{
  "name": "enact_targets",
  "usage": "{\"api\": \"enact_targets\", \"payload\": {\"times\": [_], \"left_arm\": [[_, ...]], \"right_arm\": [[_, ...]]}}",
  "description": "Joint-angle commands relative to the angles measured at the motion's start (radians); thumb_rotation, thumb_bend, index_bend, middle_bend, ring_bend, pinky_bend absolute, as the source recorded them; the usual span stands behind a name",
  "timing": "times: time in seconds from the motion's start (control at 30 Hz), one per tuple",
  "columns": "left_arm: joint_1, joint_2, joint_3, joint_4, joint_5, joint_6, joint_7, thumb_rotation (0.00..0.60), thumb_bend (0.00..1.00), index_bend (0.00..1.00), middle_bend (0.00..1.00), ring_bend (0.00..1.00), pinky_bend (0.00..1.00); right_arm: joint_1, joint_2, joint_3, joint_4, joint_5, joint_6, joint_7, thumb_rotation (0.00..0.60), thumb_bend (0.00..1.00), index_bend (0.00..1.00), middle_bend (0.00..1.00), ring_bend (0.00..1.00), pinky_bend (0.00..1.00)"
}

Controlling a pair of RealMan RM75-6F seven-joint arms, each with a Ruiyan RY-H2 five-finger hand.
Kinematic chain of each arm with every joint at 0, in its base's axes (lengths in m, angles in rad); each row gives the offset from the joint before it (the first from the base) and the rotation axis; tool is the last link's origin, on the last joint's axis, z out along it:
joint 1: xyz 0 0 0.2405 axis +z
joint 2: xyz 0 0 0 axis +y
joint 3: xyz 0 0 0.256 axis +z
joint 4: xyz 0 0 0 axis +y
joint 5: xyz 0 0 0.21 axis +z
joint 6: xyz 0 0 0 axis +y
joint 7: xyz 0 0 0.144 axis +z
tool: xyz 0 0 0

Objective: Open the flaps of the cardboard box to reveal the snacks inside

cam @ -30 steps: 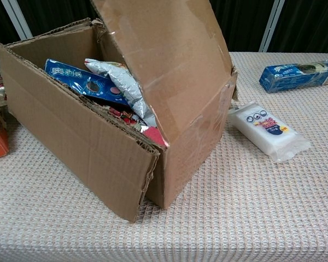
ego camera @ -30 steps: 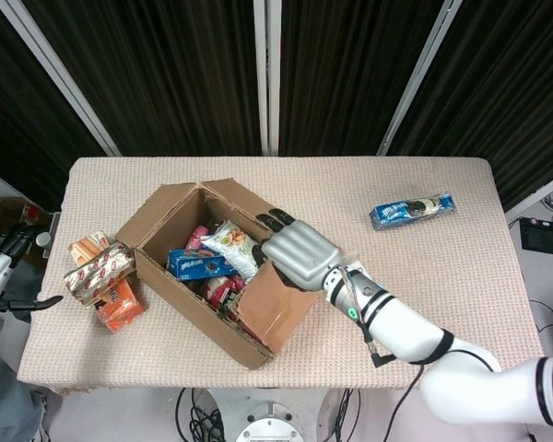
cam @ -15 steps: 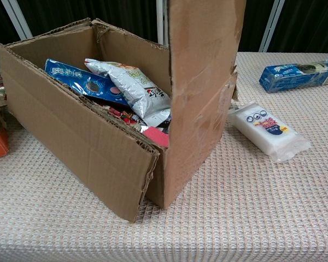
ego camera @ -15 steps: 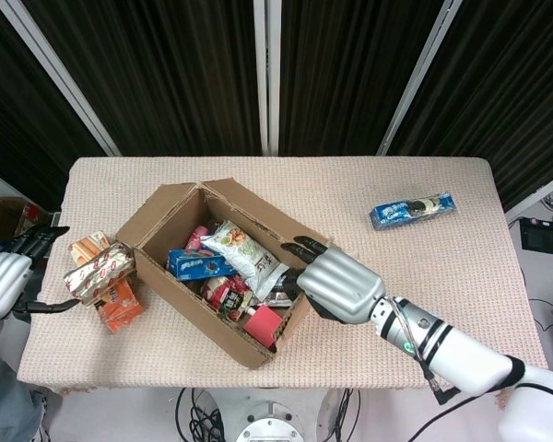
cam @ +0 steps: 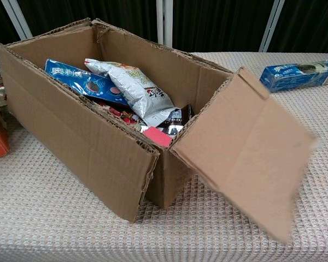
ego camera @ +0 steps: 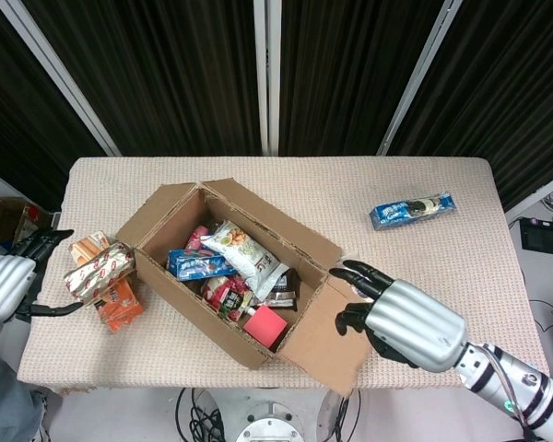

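Observation:
The cardboard box (ego camera: 192, 300) stands mid-table with its top open, and snacks show inside: a blue cookie pack (ego camera: 195, 265), a white chip bag (ego camera: 244, 253) and a red pack (ego camera: 264, 324). Its right end flap (ego camera: 318, 348) is folded outward and down; in the chest view this flap (cam: 251, 158) is blurred and tilted toward the camera. My right hand (ego camera: 401, 320) is beside the flap's outer edge, fingers apart and dark fingertips (ego camera: 350, 273) above the flap. It holds nothing and is hidden in the chest view. My left hand (ego camera: 5, 284) hovers open at the table's left edge.
Several snack packs (ego camera: 101, 276) lie on the table left of the box (cam: 71, 142), between it and my left hand. A blue cookie pack (ego camera: 412, 210) lies at the far right, also in the chest view (cam: 298, 75). The box's left end flap (ego camera: 157, 207) leans outward.
The right end flap swung from leaning over the box, through upright, to folded outward. My right hand drew back to the right with it. The flap now hides the white packet in the chest view.

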Motion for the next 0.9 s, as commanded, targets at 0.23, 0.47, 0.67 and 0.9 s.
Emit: {"api": "enact_targets", "payload": {"times": [0.23,0.47,0.67,0.9], "left_arm": [[0.025,-0.02,0.012,0.007,0.001,0.033,0.062,0.407,0.0,0.07,0.11,0.05,0.16],[0.083,-0.096,0.012,0.058,0.003,0.144,0.225,0.358,0.01,0.06,0.11,0.05,0.16],[0.124,-0.172,0.026,0.138,0.05,0.227,0.308,0.416,0.04,0.05,0.1,0.05,0.16],[0.141,-0.216,0.043,0.189,0.056,0.235,0.311,0.425,0.04,0.05,0.09,0.05,0.16]], "right_arm": [[-0.355,-0.313,-0.148,0.202,0.085,0.302,-0.644,0.6,0.6,0.0,0.03,0.0,0.0],[-0.535,-0.738,-0.176,0.549,0.205,0.537,-0.775,0.6,0.43,0.0,0.0,0.0,0.0],[-0.597,-0.922,-0.168,0.772,0.323,0.592,-0.677,0.6,0.39,0.0,0.0,0.0,0.0],[-0.607,-0.994,-0.136,0.861,0.408,0.586,-0.635,0.6,0.39,0.0,0.0,0.0,0.0]]}}
